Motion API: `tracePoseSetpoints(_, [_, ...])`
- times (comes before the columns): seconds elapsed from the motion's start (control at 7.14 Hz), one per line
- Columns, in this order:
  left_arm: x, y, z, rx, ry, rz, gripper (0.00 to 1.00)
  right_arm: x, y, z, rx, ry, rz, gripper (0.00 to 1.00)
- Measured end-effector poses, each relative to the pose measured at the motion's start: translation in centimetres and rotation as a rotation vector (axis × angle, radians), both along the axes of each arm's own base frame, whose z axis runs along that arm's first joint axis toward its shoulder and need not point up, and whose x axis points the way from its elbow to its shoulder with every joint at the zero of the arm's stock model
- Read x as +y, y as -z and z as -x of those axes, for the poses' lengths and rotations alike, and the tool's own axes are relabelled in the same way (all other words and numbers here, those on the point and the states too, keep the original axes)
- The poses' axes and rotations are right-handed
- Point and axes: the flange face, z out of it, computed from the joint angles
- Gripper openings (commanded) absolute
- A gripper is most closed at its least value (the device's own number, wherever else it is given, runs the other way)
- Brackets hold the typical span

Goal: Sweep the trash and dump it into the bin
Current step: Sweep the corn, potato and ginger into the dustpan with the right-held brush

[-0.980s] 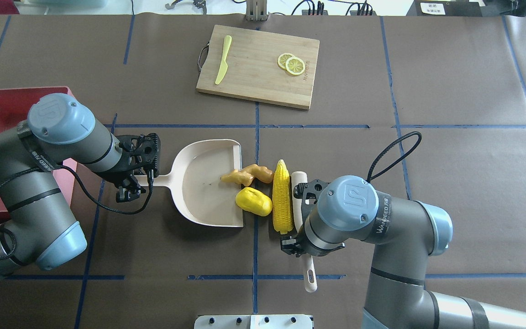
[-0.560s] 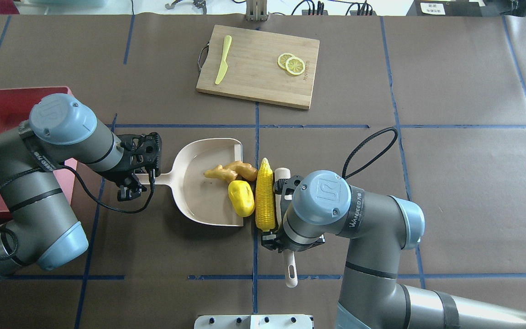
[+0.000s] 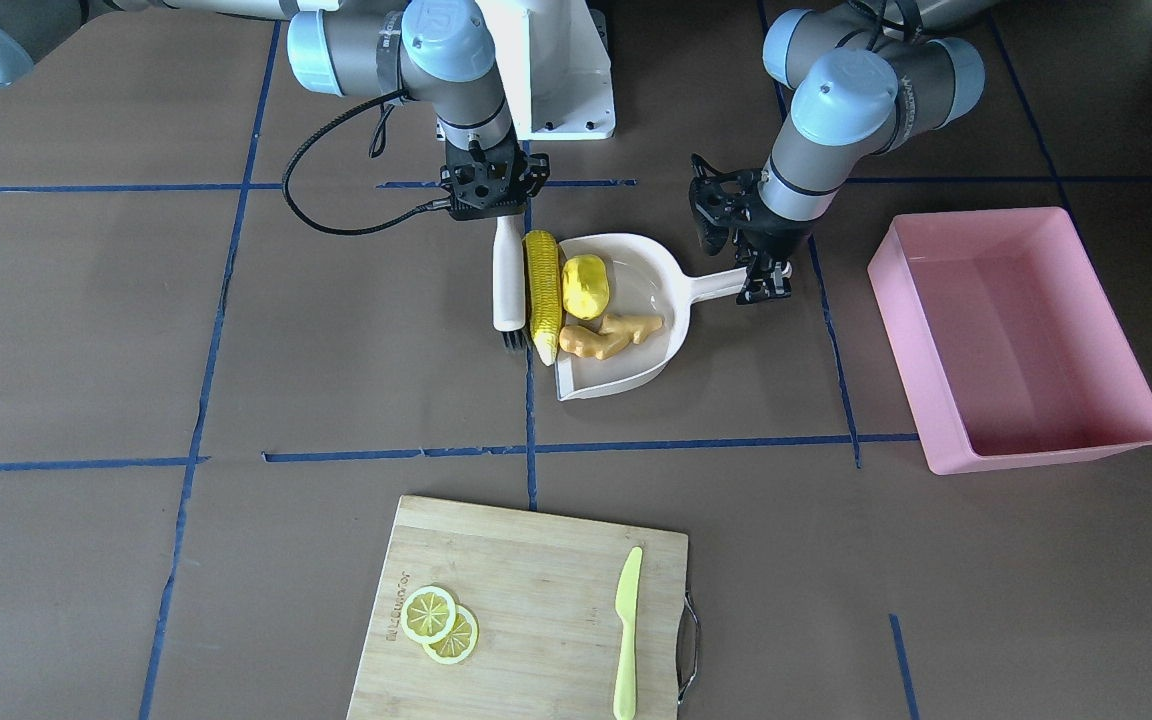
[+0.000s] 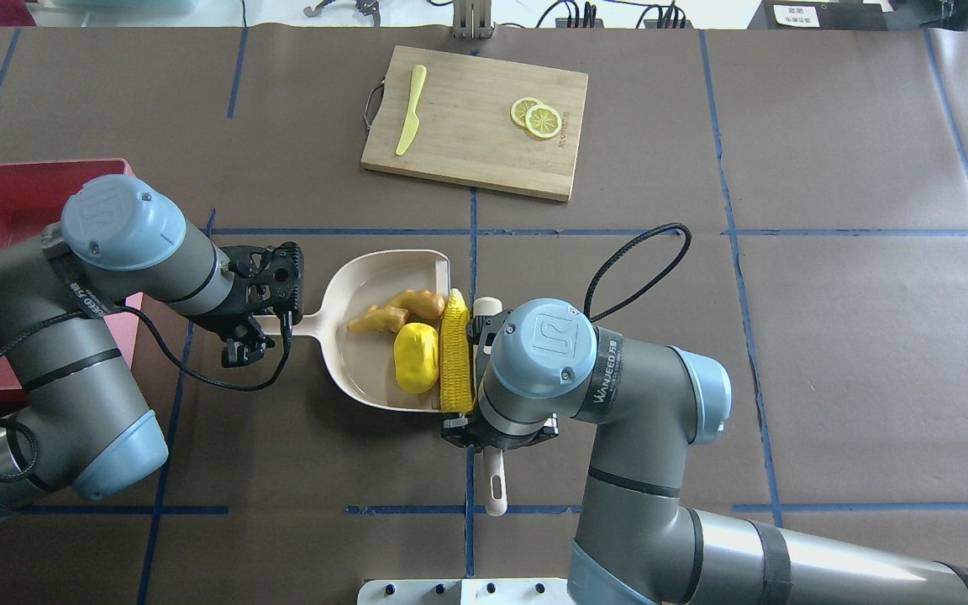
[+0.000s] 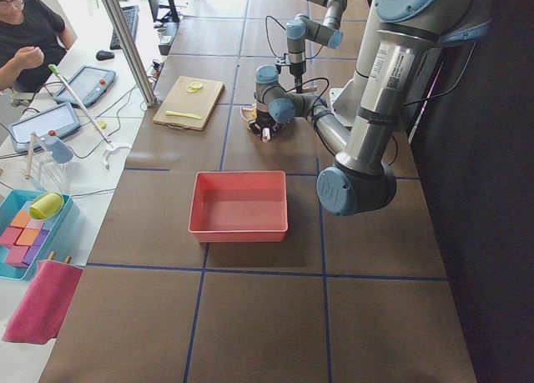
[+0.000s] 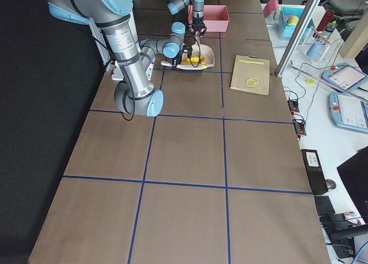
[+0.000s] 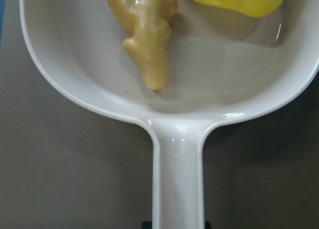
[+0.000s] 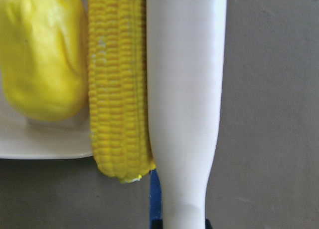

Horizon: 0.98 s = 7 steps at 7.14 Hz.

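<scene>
Sweeping is nearly done: the right gripper [image 3: 498,212], clenched on a white brush [image 3: 508,275], presses the brush lengthwise against the corn cob [image 3: 542,295] at the open mouth of the dustpan [image 3: 656,290]. The left gripper [image 3: 764,282] is clamped on the dustpan's handle and braces it flat on the table. The yellow lump [image 3: 585,285] and the ginger root [image 3: 611,337] lie inside the dustpan; the corn cob rests along its lip, one end poking past the side wall, so it looks only partly in. The next move likely calls for a last short push to seat the cob, then the brush clearing off and the dustpan being lifted level. It would be carried to the pink bin [image 3: 1016,330], which stands well apart beyond the dustpan's handle end, and tipped there. Counted: three pieces of trash, one brush, one dustpan, one bin. Across from the dustpan, away from the robot, one cutting board [image 3: 536,590] holds two lemon slices [image 3: 441,622] and one knife [image 3: 625,645].
</scene>
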Motion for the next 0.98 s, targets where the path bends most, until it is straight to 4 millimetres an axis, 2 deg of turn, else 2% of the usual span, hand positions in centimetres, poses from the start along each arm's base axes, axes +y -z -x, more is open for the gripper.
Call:
tracePoseSetpoints(0.42, [0.0,0.1,0.0,0.001,0.0,-0.001,0.05,-1.9,2.7,2.4,-0.003,-0.018,0.003,0.02])
tracePoseSetpoints(0.98, [0.0,0.1,0.1,0.006,0.001,0.008,0.05,-4.1,4.7,2.1,-0.018,-0.056,0.019,0.02])
